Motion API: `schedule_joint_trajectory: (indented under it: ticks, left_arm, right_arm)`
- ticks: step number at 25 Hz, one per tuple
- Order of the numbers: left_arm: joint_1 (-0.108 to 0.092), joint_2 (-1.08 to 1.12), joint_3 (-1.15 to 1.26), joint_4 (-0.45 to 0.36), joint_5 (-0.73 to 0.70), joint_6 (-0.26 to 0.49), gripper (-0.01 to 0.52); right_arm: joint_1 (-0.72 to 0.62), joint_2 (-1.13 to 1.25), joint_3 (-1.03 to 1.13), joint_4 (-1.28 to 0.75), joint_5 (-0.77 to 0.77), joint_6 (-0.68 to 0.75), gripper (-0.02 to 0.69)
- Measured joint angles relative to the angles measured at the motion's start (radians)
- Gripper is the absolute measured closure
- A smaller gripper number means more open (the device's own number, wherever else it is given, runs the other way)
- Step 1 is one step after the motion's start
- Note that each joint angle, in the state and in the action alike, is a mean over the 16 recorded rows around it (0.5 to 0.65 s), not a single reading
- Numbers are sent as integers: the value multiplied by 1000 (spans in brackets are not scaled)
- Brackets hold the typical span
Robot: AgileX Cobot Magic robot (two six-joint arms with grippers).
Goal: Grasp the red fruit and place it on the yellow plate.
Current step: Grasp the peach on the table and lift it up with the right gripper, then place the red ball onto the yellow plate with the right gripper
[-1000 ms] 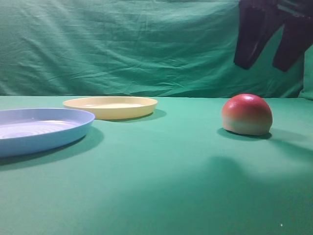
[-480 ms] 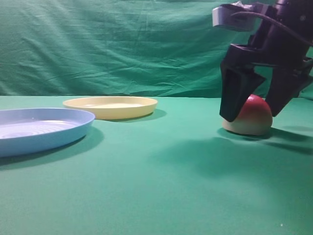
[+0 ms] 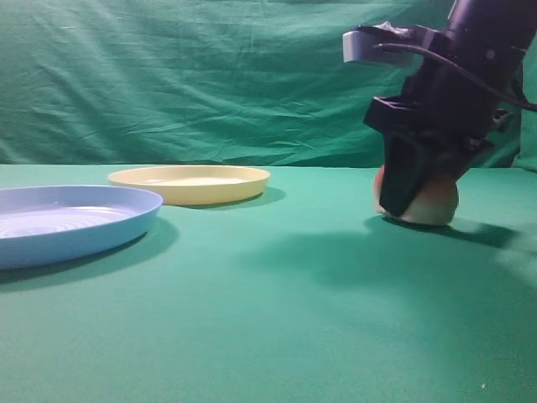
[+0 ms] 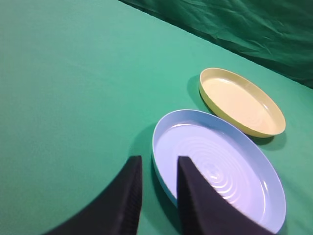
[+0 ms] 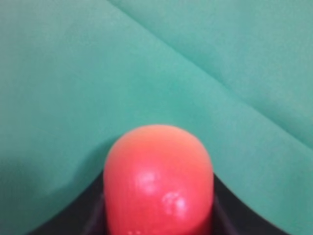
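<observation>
On the right of the exterior view my right gripper point(image 3: 417, 201) has come down over the red fruit point(image 3: 438, 204), which rests on the green cloth, and is shut on it. Its dark fingers hide most of the fruit there. The right wrist view shows the red fruit point(image 5: 159, 178) filling the space between both fingers of the gripper point(image 5: 160, 188). The pale yellow plate point(image 3: 190, 183) lies far to the left and back, with nothing on it; the left wrist view shows that yellow plate point(image 4: 242, 100) too. My left gripper point(image 4: 156, 164) hangs open and holds nothing.
A light blue plate point(image 3: 67, 222) lies at the front left, just left of the yellow one; the blue plate point(image 4: 217, 161) lies under the left gripper's fingers. A green cloth covers the table and hangs as the back wall.
The right gripper came down from the upper right onto the fruit, and its wide-spread fingers have drawn in against the fruit's sides. The plates have not moved.
</observation>
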State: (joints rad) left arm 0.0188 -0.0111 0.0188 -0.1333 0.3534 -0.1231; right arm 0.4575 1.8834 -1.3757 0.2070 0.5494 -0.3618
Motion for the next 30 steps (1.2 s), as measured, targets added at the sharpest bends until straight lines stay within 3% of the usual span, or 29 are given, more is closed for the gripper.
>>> schedule_joint_trajectory:
  ticks: [12, 25, 28, 30]
  left_arm:
    - [0, 0, 0, 0, 0, 0, 357]
    - [0, 0, 0, 0, 0, 0, 357]
    - [0, 0, 0, 0, 0, 0, 357]
    - [0, 0, 0, 0, 0, 0, 357]
  right_arm:
    - [128, 269, -393, 20, 1, -5, 422]
    - [150, 385, -548, -20, 56, -25, 107]
    - [150, 351, -585, -41, 109, -25, 82]
    - [150, 319, -611, -56, 161, -19, 110]
